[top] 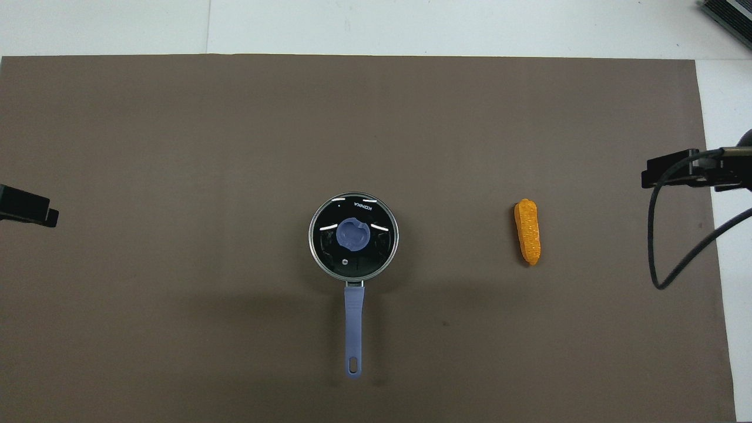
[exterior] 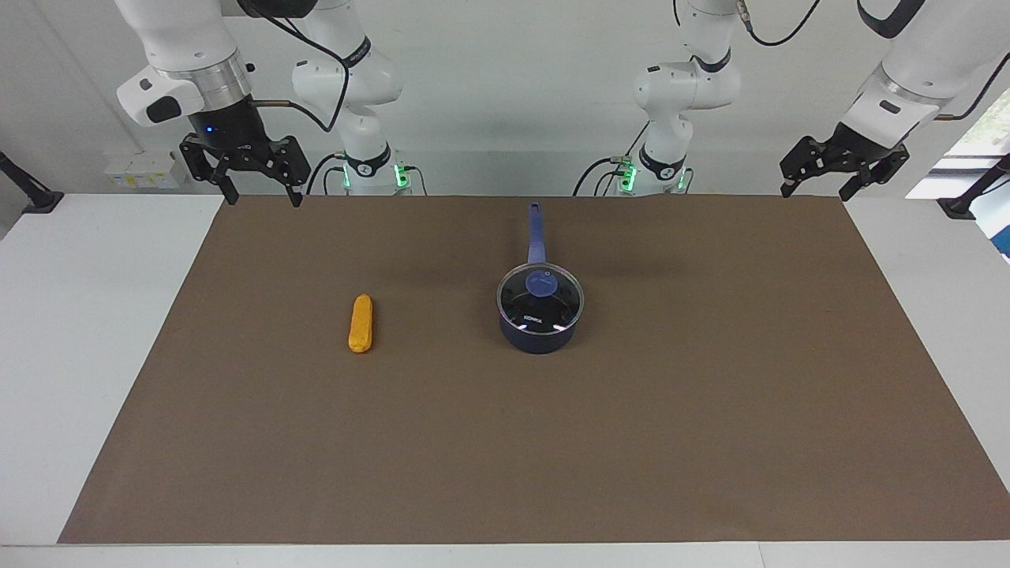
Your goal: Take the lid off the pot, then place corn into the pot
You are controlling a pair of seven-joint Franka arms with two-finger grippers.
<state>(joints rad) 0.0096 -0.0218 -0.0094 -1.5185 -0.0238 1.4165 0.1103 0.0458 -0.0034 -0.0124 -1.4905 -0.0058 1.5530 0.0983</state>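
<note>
A: Facing view, arm poses, read across from the right arm's end. The right gripper (exterior: 259, 192) hangs raised over the brown mat's (exterior: 710, 442) side at the right arm's end, wrist vertical, fingers pointing down and spread wide, holding nothing. The left gripper (exterior: 821, 183) hangs raised over the mat's corner at the left arm's end, wrist vertical, fingers spread apart, holding nothing. Both arms wait.

B: Count of items?

A: One corn (exterior: 361, 323), one pot (exterior: 540, 330), one lid (exterior: 540, 297), two grippers. One mat covers the white table (exterior: 87, 315).

B: Position of each item relative to the grippers?

A: The corn lies flat on the mat toward the right arm's end, its length running toward and away from the robots, nearer the robots than the spot under the right gripper and well apart from it. The pot stands upright near the mat's middle, between the two grippers' ends of the table, with its handle pointing toward the robots. The lid sits closed on the pot, blue knob at centre. Corn and pot are well apart. In the overhead view only parts of the left gripper (top: 26, 207) and right gripper (top: 675, 170) show at the sides.
</note>
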